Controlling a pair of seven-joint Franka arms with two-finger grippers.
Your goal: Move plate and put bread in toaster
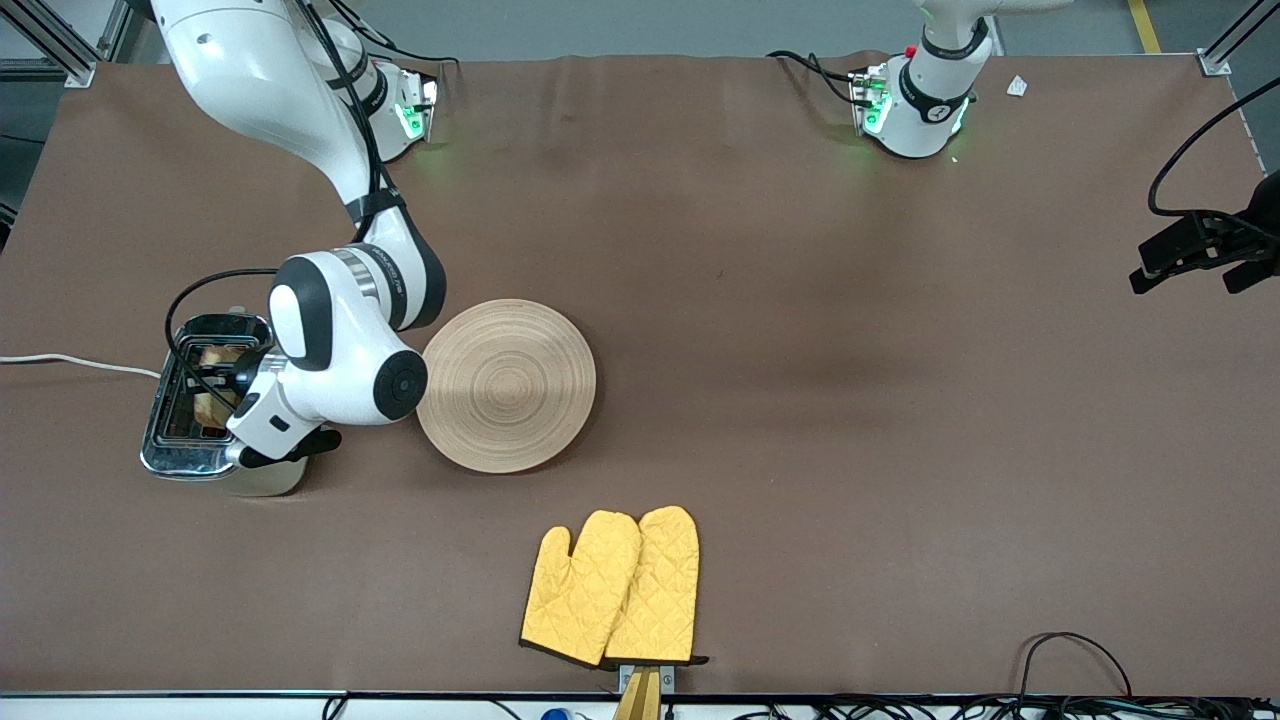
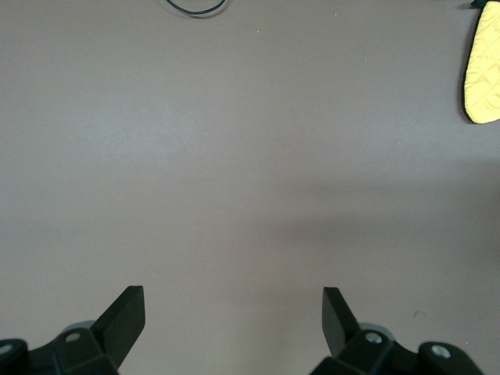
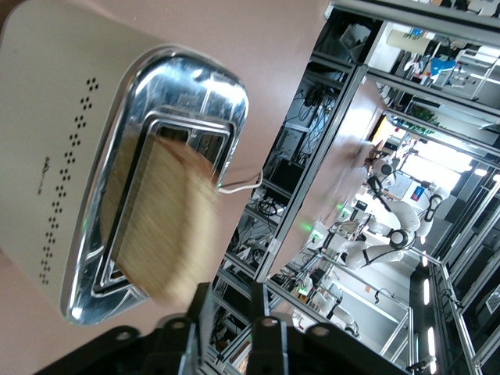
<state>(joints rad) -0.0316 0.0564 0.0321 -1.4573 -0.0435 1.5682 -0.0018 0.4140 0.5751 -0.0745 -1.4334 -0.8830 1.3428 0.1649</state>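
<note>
The cream toaster (image 1: 185,452) with a chrome top stands at the right arm's end of the table. It fills the left part of the right wrist view (image 3: 47,156). The brown bread (image 1: 213,403) stands in a slot, its upper part sticking out, blurred in the right wrist view (image 3: 160,226). My right gripper (image 1: 228,385) hangs just over that slot. In the right wrist view (image 3: 229,308) its fingers stand a narrow gap apart, with the bread beside one finger, not between them. The wooden plate (image 1: 505,385) lies bare beside the toaster. My left gripper (image 1: 1195,255) waits open over bare table (image 2: 234,301).
A pair of yellow oven mitts (image 1: 612,590) lies nearer the front camera than the plate; one tip shows in the left wrist view (image 2: 484,70). The toaster's white cord (image 1: 70,362) runs off the table's edge. Black cables lie along the front edge.
</note>
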